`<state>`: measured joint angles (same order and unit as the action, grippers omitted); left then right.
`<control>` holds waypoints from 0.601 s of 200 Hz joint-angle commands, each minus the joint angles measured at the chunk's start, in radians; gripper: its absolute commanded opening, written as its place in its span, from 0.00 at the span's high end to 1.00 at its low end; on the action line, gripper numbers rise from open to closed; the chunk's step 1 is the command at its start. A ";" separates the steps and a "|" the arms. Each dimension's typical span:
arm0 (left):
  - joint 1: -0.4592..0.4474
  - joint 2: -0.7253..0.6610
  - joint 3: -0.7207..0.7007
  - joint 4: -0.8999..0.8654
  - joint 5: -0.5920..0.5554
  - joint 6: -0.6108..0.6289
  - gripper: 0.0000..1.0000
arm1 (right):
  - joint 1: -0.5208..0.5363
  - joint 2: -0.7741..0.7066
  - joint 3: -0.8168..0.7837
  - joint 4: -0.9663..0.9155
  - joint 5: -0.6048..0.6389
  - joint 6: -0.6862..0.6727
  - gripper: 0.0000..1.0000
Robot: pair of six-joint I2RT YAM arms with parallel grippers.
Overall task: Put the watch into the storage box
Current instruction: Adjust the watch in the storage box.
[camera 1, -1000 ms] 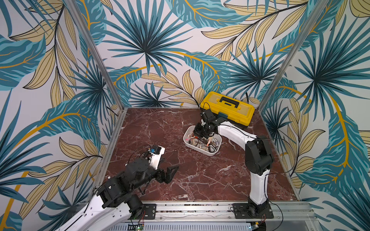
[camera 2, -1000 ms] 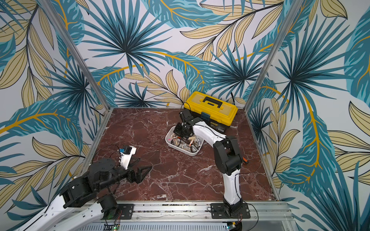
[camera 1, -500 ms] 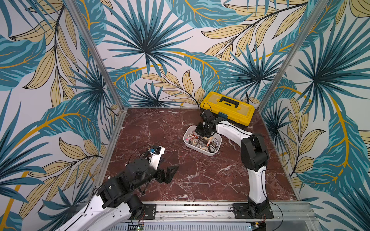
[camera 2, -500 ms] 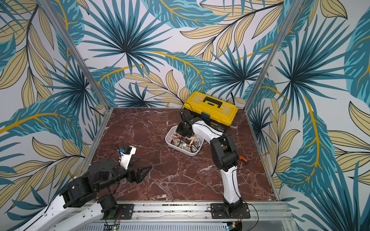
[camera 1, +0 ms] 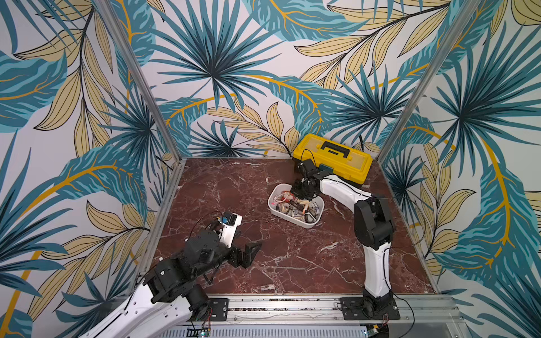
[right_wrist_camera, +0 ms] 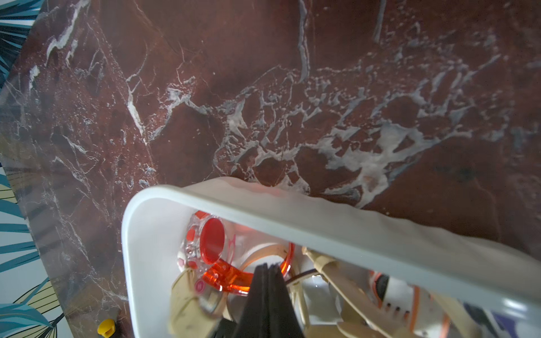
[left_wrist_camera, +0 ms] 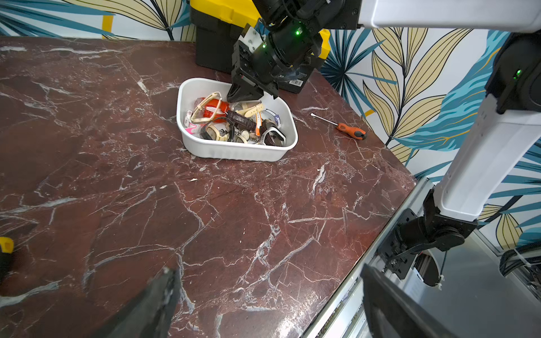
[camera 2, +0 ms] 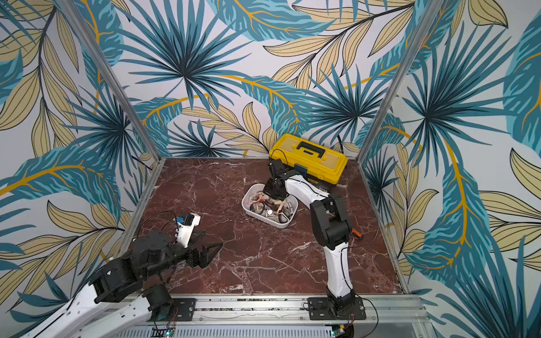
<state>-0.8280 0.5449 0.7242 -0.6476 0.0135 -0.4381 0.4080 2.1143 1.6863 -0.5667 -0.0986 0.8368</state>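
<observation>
The storage box [camera 1: 304, 224] is seen on the red marble table [camera 1: 292, 263], just in front of the yellow toolbox [camera 1: 333, 158], and it is filled with a tangle of other watches [left_wrist_camera: 234, 128]. The tips of the right gripper [camera 1: 298, 199] are seen inside the box, at the end nearest the toolbox. In the right wrist view its black fingers [right_wrist_camera: 263, 292] are pressed flat together, and nothing is seen between them. An orange watch [right_wrist_camera: 212, 243], see-through, is found inside the box near a corner, right at those fingertips. Its strap is curved behind them, and whether it is touched cannot be told. In the left wrist view the same watch [left_wrist_camera: 215, 106] is shown just below the closed tips, resting on cream and brown straps. The left gripper [camera 1: 248, 251] is held low over the bare table near the front left, well apart from the box. Its jaws are spread wide and nothing is held between them. A screwdriver [left_wrist_camera: 339, 126] with an orange handle is seen lying on the table beside the box, toward the right wall.
</observation>
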 commanded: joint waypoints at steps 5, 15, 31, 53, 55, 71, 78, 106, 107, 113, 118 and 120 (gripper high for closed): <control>-0.002 0.003 -0.016 0.008 -0.013 0.004 0.00 | 0.000 -0.044 -0.071 0.035 -0.025 0.001 1.00; -0.002 0.000 -0.015 0.006 -0.015 0.004 0.00 | 0.001 -0.070 -0.092 0.051 -0.018 0.003 1.00; -0.002 0.000 -0.017 0.009 -0.015 0.002 0.00 | 0.001 -0.109 -0.112 0.075 -0.032 0.000 1.00; -0.002 0.001 -0.017 0.012 -0.013 0.004 0.00 | 0.011 -0.152 -0.126 0.123 -0.086 -0.018 0.98; -0.002 0.001 -0.018 0.011 -0.015 0.004 0.00 | 0.013 -0.155 -0.125 0.123 -0.087 -0.023 0.96; -0.002 0.001 -0.016 0.008 -0.015 0.003 0.00 | 0.026 -0.169 -0.107 0.097 -0.081 -0.057 0.72; -0.003 0.001 -0.016 0.006 -0.015 0.002 0.00 | 0.029 -0.168 -0.104 0.091 -0.079 -0.075 0.61; -0.002 0.001 -0.016 0.006 -0.016 0.001 0.00 | 0.038 -0.157 -0.096 0.066 -0.066 -0.130 0.52; -0.002 0.001 -0.016 0.006 -0.017 0.001 0.00 | 0.040 -0.156 -0.095 0.062 -0.063 -0.133 0.52; -0.003 0.001 -0.016 0.006 -0.017 0.001 0.00 | 0.047 -0.152 -0.082 0.042 -0.045 -0.154 0.52; -0.002 0.001 -0.017 0.006 -0.018 0.002 0.00 | 0.053 -0.145 -0.063 0.016 -0.032 -0.172 0.52; -0.003 0.001 -0.018 0.008 -0.019 0.002 0.00 | 0.056 -0.142 -0.054 0.005 -0.027 -0.180 0.52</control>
<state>-0.8280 0.5472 0.7242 -0.6476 0.0067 -0.4385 0.4442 1.9564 1.5890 -0.4805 -0.1642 0.7494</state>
